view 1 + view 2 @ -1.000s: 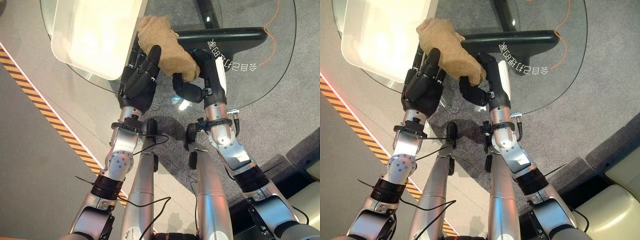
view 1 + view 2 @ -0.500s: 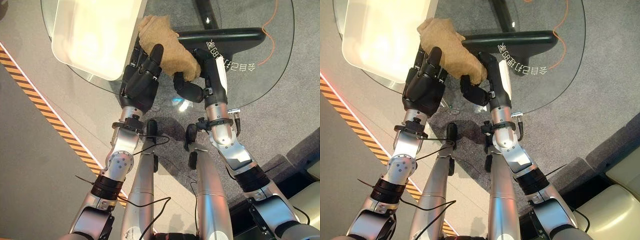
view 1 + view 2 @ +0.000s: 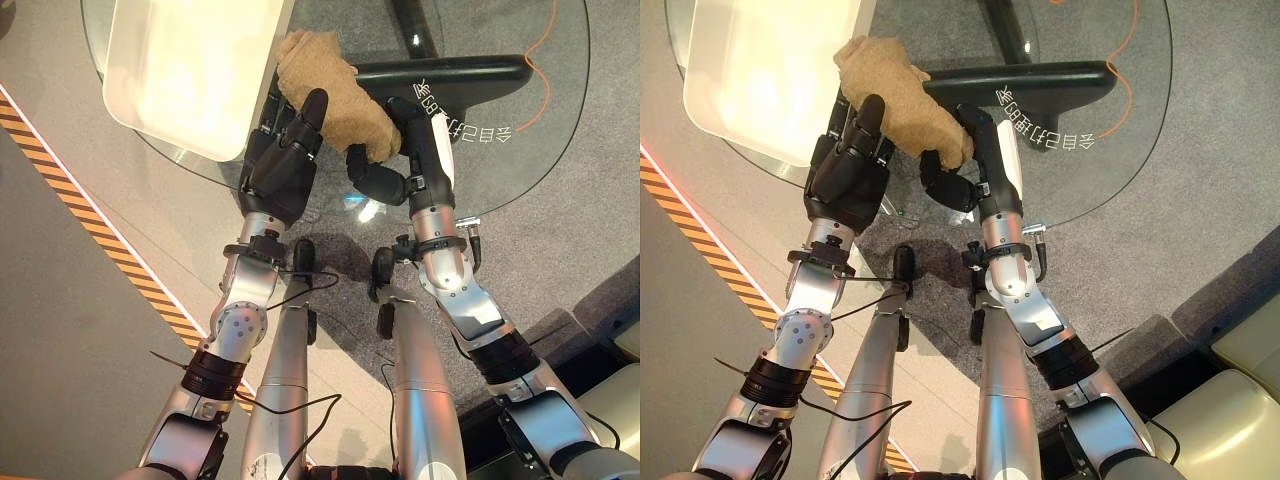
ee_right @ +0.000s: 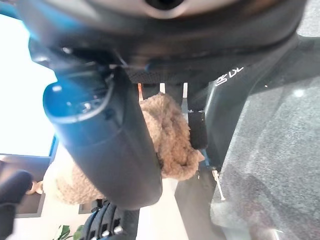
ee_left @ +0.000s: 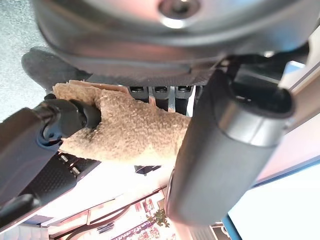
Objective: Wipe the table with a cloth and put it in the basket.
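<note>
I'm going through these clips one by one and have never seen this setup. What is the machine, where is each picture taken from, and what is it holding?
This is a humanoid robot with two silver arms ending in dark hands. The two eye views look down from its head; the two wrist views sit on each arm, looking along its own hand from very close. Below is a round glass table with a white basket on its left part. A tan cloth lies bunched between the hands. The left hand rests against the cloth's left side, its thumb raised over it. The right hand has its fingers curled round the cloth's near end. The cloth is not yet in the basket.
</note>
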### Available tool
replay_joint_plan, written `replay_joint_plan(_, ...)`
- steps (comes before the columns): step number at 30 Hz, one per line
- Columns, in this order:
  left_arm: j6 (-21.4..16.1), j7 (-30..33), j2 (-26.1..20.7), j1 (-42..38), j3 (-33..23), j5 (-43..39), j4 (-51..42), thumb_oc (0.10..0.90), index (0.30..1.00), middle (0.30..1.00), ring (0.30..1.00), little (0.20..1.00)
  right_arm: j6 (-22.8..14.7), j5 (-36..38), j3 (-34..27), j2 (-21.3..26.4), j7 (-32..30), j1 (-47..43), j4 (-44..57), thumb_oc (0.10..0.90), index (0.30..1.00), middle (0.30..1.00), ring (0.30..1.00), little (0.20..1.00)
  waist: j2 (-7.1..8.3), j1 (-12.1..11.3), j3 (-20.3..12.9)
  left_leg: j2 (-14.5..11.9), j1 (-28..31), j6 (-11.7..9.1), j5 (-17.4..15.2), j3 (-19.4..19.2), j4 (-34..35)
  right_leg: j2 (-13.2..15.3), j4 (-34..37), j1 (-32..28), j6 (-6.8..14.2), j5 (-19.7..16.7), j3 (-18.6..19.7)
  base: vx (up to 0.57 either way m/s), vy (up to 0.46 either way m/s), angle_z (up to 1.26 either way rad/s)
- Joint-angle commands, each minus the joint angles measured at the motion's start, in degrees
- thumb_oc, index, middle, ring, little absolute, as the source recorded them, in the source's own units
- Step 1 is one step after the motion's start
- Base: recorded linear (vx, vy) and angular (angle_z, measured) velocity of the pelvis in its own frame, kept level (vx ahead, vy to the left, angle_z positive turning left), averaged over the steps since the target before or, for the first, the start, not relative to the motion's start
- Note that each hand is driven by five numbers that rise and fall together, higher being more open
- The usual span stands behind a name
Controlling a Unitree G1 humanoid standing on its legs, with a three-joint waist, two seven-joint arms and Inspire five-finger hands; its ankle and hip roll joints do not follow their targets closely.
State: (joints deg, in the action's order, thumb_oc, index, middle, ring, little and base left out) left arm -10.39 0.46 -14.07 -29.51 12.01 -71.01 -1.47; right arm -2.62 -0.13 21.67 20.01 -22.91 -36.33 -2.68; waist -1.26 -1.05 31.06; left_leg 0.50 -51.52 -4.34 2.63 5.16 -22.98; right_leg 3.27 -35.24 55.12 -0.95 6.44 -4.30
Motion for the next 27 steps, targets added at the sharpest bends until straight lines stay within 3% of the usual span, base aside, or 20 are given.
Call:
replay_joint_plan(1, -2.77, -5.29, 0.76, -3.05, -1.01, 3.96, -11.39, 0.1, 0.3, 0.3, 0.3, 0.2, -8.42, -3.96, 0.16, -1.23, 0.09, -5.03, 13.77, 0.1, 0.3, 0.3, 0.3, 0.2, -1.87, 0.62, -1.27, 2.7, 1.82, 4.8, -1.34, -4.08, -1.47, -2.89, 3.85, -2.74, 0.84, -2.78, 0.03, 0.0, 0.0, 0.0)
replay_joint_plan(23, -2.95, -5.93, 1.0, -2.93, -1.4, 4.02, -11.71, 0.1, 0.3, 0.3, 0.3, 0.2, -8.21, -3.95, -0.12, -1.41, 0.26, -5.16, 14.13, 0.1, 0.3, 0.3, 0.3, 0.2, -1.9, 0.56, -1.27, 2.83, 1.74, 4.78, -1.24, -4.06, -1.24, -2.88, 4.17, -2.67, 0.95, -2.9, -0.03, 0.0, 0.0, 0.0)
replay_joint_plan(24, -2.98, -5.97, 1.0, -2.94, -1.4, 4.01, -11.66, 0.1, 0.3, 0.3, 0.3, 0.2, -8.23, -3.94, -0.11, -1.42, 0.23, -5.17, 14.1, 0.149, 0.342, 0.342, 0.342, 0.249, -1.9, 0.55, -1.27, 2.83, 1.71, 4.78, -1.25, -4.05, -1.27, -2.87, 4.15, -2.64, 0.94, -2.91, -0.03, 0.0, 0.0, 0.0)
replay_joint_plan(25, -3.1, -6.02, 1.04, -2.97, -1.38, 4.15, -11.6, 0.1, 0.3, 0.3, 0.3, 0.2, -8.26, -3.89, -0.08, -1.49, 0.15, -5.18, 14.05, 0.446, 0.596, 0.596, 0.596, 0.546, -1.87, 0.54, -1.27, 2.84, 1.62, 4.77, -1.25, -4.03, -1.38, -2.84, 4.12, -2.6, 0.93, -2.92, -0.03, 0.0, 0.0, 0.0)
replay_joint_plan(26, -3.18, -5.99, 1.16, -3.02, -1.41, 4.36, -11.57, 0.1, 0.3, 0.3, 0.3, 0.2, -8.1, -3.77, -0.11, -1.66, 0.19, -5.24, 14.09, 0.8, 0.9, 0.9, 0.9, 0.9, -1.88, 0.53, -1.27, 2.85, 1.67, 4.8, -1.23, -4.03, -1.26, -2.87, 4.17, -2.6, 0.91, -2.94, -0.02, 0.0, 0.0, 0.0)
replay_joint_plan(27, -3.22, -5.97, 1.18, -3.02, -1.42, 4.35, -11.57, 0.1, 0.3, 0.3, 0.3, 0.2, -8.07, -3.77, -0.12, -1.69, 0.22, -5.25, 14.1, 0.8, 0.9, 0.9, 0.9, 0.9, -1.89, 0.53, -1.27, 2.85, 1.69, 4.8, -1.22, -4.03, -1.23, -2.88, 4.19, -2.6, 0.91, -2.95, -0.02, 0.0, 0.0, 0.0)
